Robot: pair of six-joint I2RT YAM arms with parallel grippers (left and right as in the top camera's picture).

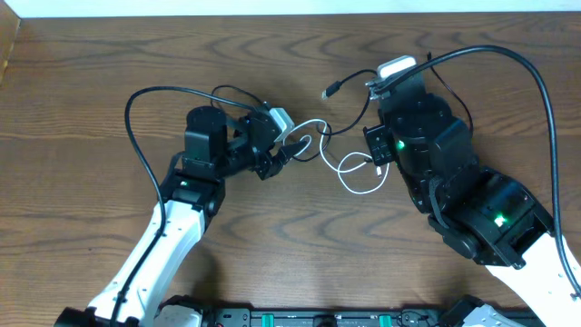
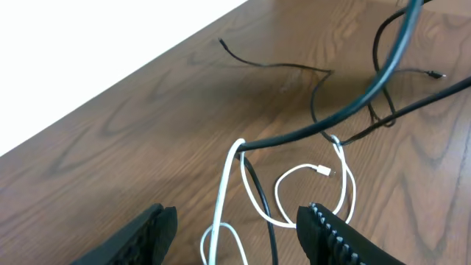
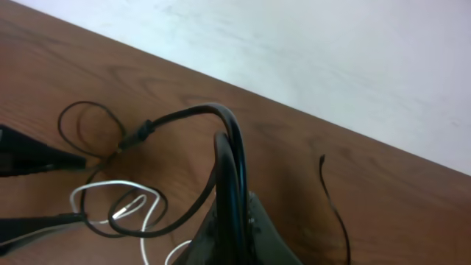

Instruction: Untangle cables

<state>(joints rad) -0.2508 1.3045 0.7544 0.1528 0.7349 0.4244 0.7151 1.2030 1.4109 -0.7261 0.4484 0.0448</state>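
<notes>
Between the fingers [image 2: 331, 230] of the released left hand [image 2: 235, 224], the white cable [image 2: 223, 184], long axis left-to-right.

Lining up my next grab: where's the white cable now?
In the overhead view the white cable loops near centre, just beyond the left gripper; the left wrist view shows it passing between that gripper's open jaws.

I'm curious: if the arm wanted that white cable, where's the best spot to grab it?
Probably the short stretch just behind the white cable's small plug, coming straight down from above with the left fingers either side of the cord. That end lies flat and loose on the table, apart from the black cables crossing the top of its loop.
</notes>
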